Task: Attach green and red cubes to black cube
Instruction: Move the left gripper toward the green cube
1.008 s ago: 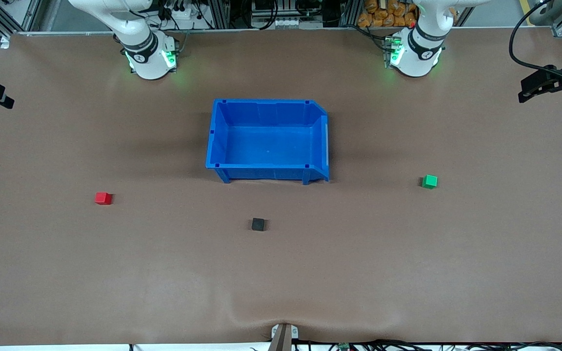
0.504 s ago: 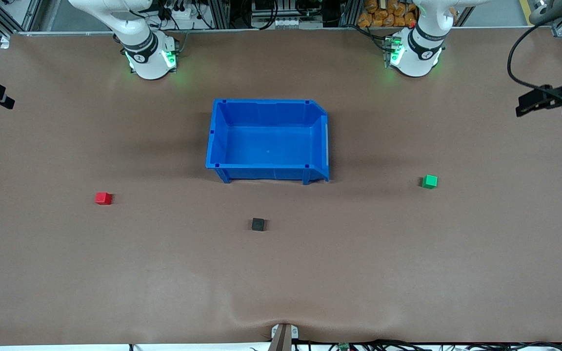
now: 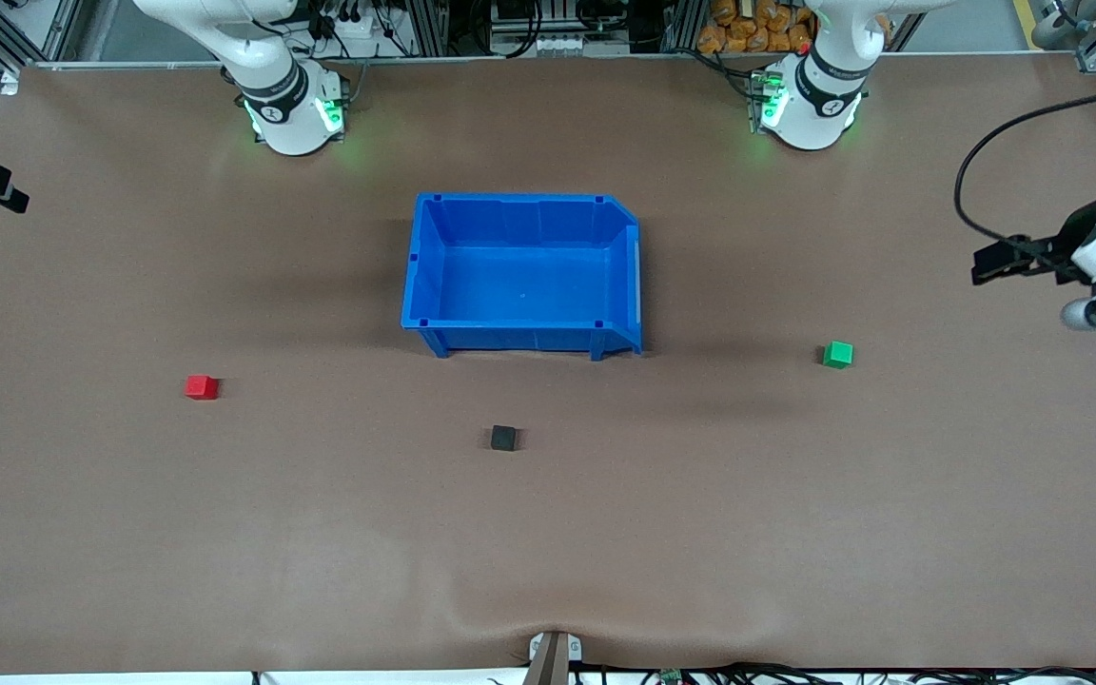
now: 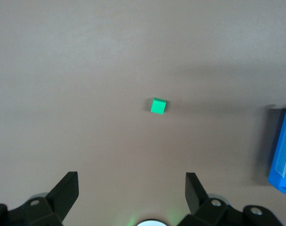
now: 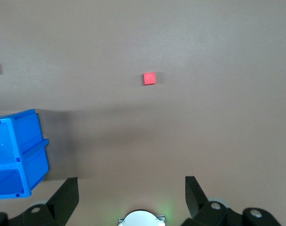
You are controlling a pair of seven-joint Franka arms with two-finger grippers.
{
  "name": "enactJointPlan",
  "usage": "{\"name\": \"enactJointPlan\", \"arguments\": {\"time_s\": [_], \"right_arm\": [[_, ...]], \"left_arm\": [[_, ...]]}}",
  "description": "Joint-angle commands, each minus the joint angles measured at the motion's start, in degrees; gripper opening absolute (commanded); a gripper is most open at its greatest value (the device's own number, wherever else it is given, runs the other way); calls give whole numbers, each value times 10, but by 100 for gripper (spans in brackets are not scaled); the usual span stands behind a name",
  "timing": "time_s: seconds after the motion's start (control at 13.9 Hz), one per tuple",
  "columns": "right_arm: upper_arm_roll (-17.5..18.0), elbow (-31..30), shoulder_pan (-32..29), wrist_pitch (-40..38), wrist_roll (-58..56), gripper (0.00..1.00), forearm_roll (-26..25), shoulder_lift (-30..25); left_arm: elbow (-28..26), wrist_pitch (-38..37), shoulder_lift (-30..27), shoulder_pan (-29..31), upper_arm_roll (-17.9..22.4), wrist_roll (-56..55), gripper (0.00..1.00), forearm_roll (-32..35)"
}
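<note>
Since a second ago the left claw (image 3: pixel 986 264) has swung down the front view's edge at the left arm's end of the counter (image 3: pixel 548 533), ending closer to the green cube; nothing else has shifted.

Black cube (image 3: pixel 503 438): alone on the bare counter, nearer the front camera than the blue bin (image 3: pixel 424 276), roughly at the bin's 6 o'clock. Touching nothing.

Red cube (image 3: pixel 201 387): about 10 o'clock from the black cube, well apart, toward the right arm's end.

Green cube (image 3: pixel 837 355): about 2 o'clock from the black cube, well apart, toward the left arm's end, beside the bin's cut-away side.

Left claw: over the counter near the green cube, which sits at its 8 o'clock in the front view. Fingers (image 4: pixel 67 190) spread wide, holding nothing; the wrist view looks down on the green cube between them.

Right claw (image 5: pixel 132 190): at the front view's left edge. Fingers spread wide, nothing held, over bare counter with the red cube and a bin corner in sight.
</note>
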Motion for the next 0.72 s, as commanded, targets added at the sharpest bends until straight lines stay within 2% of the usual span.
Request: {"name": "enactJointPlan", "arguments": {"time_s": [0.0,0.36,0.65], "right_arm": [[5,4,-8,-3,0,100,10,1],[5,4,-8,-4,1,100,10,1],[4,3,-14,-4,1,100,10,1]], "left_arm": [[0,31,34,0,-7,-5,100,-9],[1,85,89,-2,-7,-40,100,-26],[-23,105,96,-2,-7,-42,100,-23]]}}
